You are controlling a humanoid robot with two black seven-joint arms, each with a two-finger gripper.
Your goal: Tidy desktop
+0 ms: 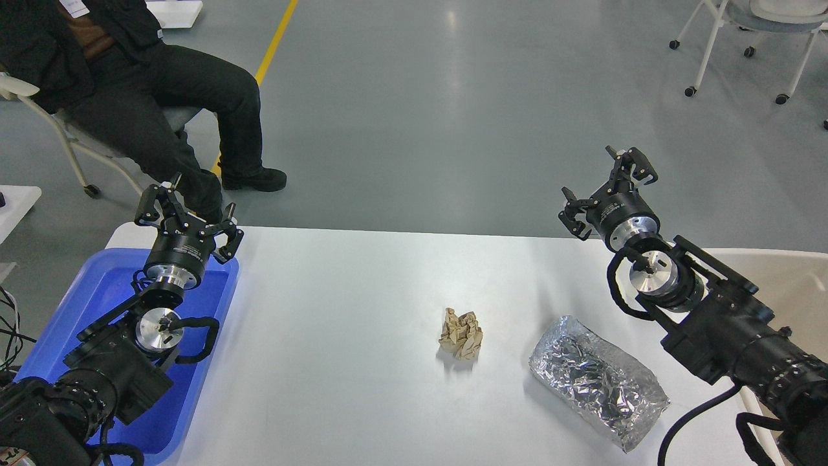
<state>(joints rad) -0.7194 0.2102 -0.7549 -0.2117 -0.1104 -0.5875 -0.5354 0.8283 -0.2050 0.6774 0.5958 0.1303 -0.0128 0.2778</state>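
Above the desktop [336, 336], left end effector [187, 217] and right end effector [608, 188] hang spread wide, empty.

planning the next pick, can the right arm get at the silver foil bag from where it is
Probably yes: the right gripper is open and empty, and the foil bag lies uncovered on the desktop beside that arm.

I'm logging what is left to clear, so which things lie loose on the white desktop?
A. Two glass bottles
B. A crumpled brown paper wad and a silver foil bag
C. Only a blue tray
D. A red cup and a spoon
B: a crumpled brown paper wad and a silver foil bag lie apart on the desktop.
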